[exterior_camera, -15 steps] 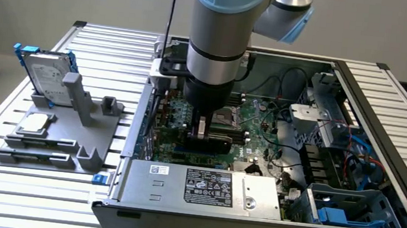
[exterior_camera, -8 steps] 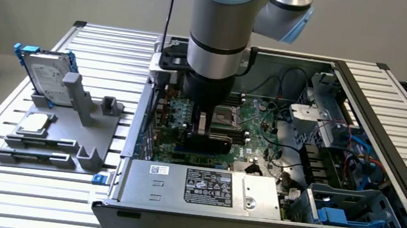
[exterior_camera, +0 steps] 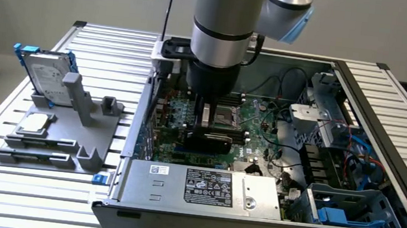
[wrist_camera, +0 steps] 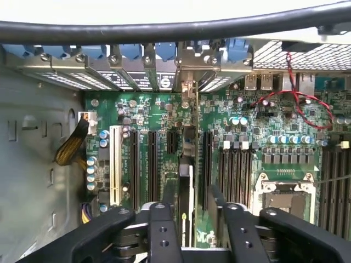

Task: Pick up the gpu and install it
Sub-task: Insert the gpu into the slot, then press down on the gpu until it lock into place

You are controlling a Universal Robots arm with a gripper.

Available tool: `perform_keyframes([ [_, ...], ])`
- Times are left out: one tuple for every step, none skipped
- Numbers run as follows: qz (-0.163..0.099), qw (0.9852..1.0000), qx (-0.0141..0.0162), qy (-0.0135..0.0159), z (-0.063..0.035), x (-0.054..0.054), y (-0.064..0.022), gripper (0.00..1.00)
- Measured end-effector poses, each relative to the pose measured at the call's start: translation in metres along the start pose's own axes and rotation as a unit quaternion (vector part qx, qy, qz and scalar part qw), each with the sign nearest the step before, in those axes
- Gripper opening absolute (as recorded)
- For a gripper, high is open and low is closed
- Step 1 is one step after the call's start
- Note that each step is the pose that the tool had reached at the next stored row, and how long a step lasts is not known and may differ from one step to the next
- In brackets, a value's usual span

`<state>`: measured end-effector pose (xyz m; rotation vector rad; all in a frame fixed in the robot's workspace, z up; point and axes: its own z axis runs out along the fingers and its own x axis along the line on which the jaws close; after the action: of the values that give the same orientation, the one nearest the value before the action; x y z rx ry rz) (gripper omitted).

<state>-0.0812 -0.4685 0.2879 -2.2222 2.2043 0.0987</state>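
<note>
The jaws stand released and wide, straddling without gripping the gpu, which sits edge-on and upright in a slot of the green motherboard inside the open computer case on the desk, the hard drive well apart at nine o'clock.

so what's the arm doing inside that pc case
The robot arm is reaching down into the open computer case, over the motherboard. Its gripper is open, fingers either side of the gpu, which stands on edge among the expansion slots. On the grey holder outside the case sit a hard drive and a processor chip.
</note>
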Motion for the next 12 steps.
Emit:
perform_keyframes([
  [0.000, 1.0000, 0.0000, 0.0000, -0.0043, -0.0002, 0.0000, 0.31],
  [0.000, 1.0000, -0.0001, 0.0001, -0.0076, -0.0004, 0.0002, 0.25],
  [0.000, 1.0000, 0.0000, 0.0001, -0.0091, -0.0004, 0.0002, 0.19],
  [0.000, 1.0000, 0.0000, 0.0001, -0.0092, -0.0005, 0.0002, 0.19],
  [0.000, 1.0000, 0.0000, 0.0000, -0.0091, -0.0005, 0.0001, 0.13],
  [0.000, 1.0000, -0.0004, 0.0001, -0.0091, -0.0005, 0.0001, 0.11],
  [0.000, 1.0000, -0.0010, 0.0001, -0.0090, -0.0005, 0.0000, 0.11],
  [0.000, 1.0000, -0.0011, 0.0003, -0.0091, -0.0004, 0.0001, 0.11],
  [0.000, 1.0000, -0.0011, 0.0003, -0.0090, -0.0004, 0.0001, 0.11],
  [0.000, 1.0000, -0.0011, 0.0003, -0.0089, -0.0004, 0.0001, 0.11],
  [0.000, 1.0000, -0.0011, 0.0002, -0.0086, -0.0004, 0.0001, 0.11],
  [0.000, 1.0000, -0.0011, 0.0002, -0.0083, -0.0004, 0.0001, 0.11],
])
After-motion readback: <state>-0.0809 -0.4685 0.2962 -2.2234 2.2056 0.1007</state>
